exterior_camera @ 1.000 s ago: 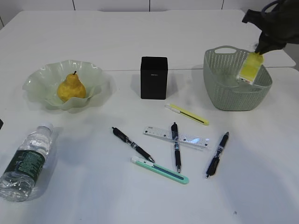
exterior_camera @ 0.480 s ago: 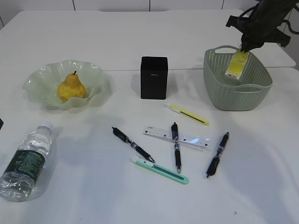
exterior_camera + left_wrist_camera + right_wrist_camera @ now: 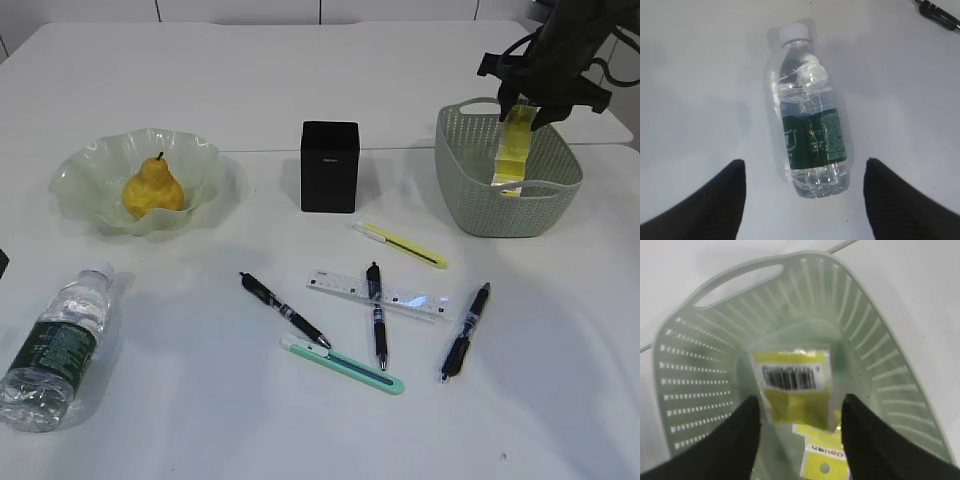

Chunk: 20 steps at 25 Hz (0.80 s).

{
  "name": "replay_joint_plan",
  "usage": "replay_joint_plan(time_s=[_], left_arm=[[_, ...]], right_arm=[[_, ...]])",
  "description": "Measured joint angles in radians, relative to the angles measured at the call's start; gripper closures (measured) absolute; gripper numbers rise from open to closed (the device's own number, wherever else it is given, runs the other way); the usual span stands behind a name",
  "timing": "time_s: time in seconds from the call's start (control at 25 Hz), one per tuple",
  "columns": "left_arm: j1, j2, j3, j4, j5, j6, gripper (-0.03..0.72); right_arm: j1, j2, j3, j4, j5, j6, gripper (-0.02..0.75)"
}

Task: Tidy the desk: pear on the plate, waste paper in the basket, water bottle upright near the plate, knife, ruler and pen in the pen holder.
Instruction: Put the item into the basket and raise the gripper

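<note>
The right gripper [image 3: 797, 425] stands with jaws parted above the basket [image 3: 470, 195], the waste paper [image 3: 795, 390] loose between them (barcode up). The left gripper [image 3: 802, 200], jaws spread, hovers over the lying water bottle [image 3: 810, 135], cap toward twelve o'clock.

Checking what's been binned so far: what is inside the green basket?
Yellow waste paper with a barcode sits inside the basket; the basket floor around it is bare.
</note>
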Motion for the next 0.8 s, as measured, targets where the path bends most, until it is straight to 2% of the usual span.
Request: replay_joint_plan(time_s=[0.08, 0.2, 0.56, 0.8], left_arm=[[0.000, 0.000, 0.000, 0.000, -0.006, 0.000, 0.169], [0.000, 0.000, 0.000, 0.000, -0.006, 0.000, 0.169], [0.000, 0.000, 0.000, 0.000, -0.008, 0.000, 0.169], [0.000, 0.000, 0.000, 0.000, -0.008, 0.000, 0.169]], right_arm=[[0.000, 0.000, -0.002, -0.002, 0.009, -0.020, 0.246], [0.000, 0.000, -0.004, -0.002, 0.037, -0.059, 0.191], [0.000, -0.008, -0.079, 0.146, 0.190, -0.185, 0.178], [0.000, -0.025, -0.116, 0.192, 0.218, -0.255, 0.176]])
